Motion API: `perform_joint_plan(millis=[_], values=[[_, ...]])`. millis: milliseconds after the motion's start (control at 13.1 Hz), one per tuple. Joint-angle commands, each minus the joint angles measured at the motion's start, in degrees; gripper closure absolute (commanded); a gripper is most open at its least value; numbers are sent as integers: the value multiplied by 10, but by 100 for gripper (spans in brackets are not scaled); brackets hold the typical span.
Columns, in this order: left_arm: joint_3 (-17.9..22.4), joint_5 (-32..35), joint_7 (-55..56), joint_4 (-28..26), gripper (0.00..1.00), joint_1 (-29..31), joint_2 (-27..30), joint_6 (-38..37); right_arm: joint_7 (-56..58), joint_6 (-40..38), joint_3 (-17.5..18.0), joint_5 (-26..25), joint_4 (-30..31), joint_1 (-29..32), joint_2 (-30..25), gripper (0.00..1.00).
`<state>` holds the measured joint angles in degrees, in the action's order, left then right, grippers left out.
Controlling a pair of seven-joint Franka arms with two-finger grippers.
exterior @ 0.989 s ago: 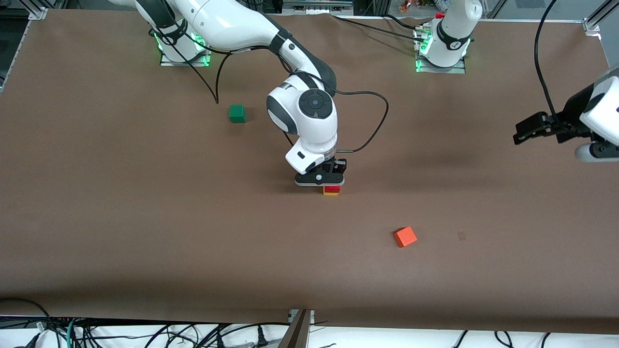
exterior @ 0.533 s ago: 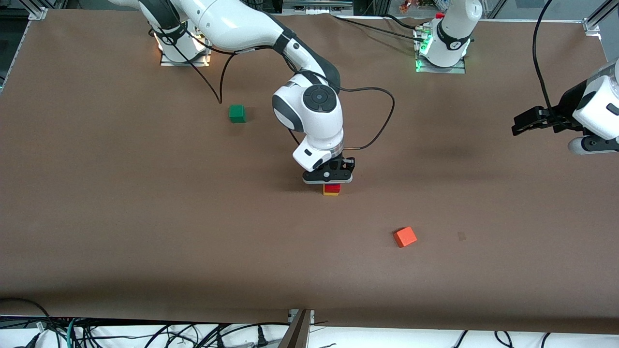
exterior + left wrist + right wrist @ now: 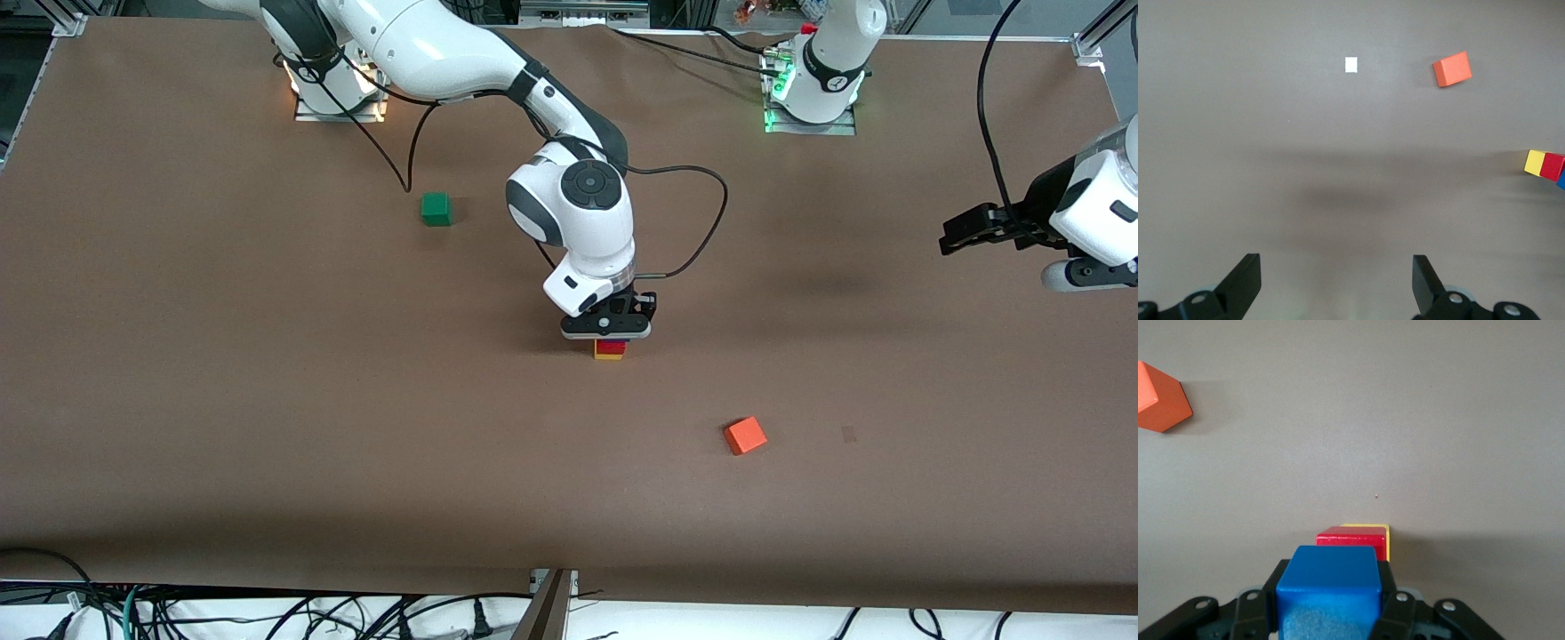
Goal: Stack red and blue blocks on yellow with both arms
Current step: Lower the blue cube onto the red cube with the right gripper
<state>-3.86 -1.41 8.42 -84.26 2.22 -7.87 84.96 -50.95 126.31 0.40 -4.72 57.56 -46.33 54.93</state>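
Mid-table, the glossy red cube (image 3: 610,346) sits on the yellow cube (image 3: 609,355). Directly over them, the right gripper (image 3: 608,333) clamps the smooth blue cube (image 3: 1329,585). The left gripper (image 3: 1336,283), jaws spread and empty, waits above bare brown table (image 3: 267,373) at its own end.

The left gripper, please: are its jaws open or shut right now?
Open. The left gripper shows a wide gap with bare table between its jaws, holding nothing, over the left arm's end of the table.
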Motion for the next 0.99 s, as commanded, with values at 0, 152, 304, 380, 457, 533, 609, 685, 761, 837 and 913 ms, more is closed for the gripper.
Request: perform_joint_plan(millis=[0, 152, 304, 380, 457, 533, 609, 685, 761, 837, 913], values=[[-3, -4, -14, 7, 0, 8, -8, 3, -12, -18, -4, -8, -22, -3, 8, 82], [-3, -4, -15, 21, 0, 8, -18, 3, -11, -27, -4, -8, -22, -3, 7, 82], [-3, -4, -15, 24, 0, 7, -18, 3, -11, -33, -5, -8, -22, -3, 6, 79], [-3, -4, -14, 24, 0, 7, -18, 3, -11, -34, -5, -7, -22, -3, 6, 79], [-3, -4, -14, 24, 0, 7, -19, 3, -11, -34, -4, -7, -22, -3, 6, 78], [-3, -4, -14, 24, 0, 7, -19, 3, -10, -34, -4, -7, -22, -3, 5, 72], [-3, -4, -14, 24, 0, 7, -19, 3, -10, -32, -4, -7, -22, -3, 6, 66], [-3, -4, -14, 24, 0, 6, -19, 3, -9, -30, -3, -6, -22, -3, 6, 57], [-3, -4, -13, 24, 0, 5, -19, 3, -9, -30, -2, -6, -22, -2, 6, 51], [-4, -4, -13, 25, 0, 5, -19, 3, -9, -30, -1, -6, -22, -1, 6, 49], [-4, -4, -13, 24, 0, 5, -19, 3, -9, -30, -1, -6, -22, 1, 6, 49]])
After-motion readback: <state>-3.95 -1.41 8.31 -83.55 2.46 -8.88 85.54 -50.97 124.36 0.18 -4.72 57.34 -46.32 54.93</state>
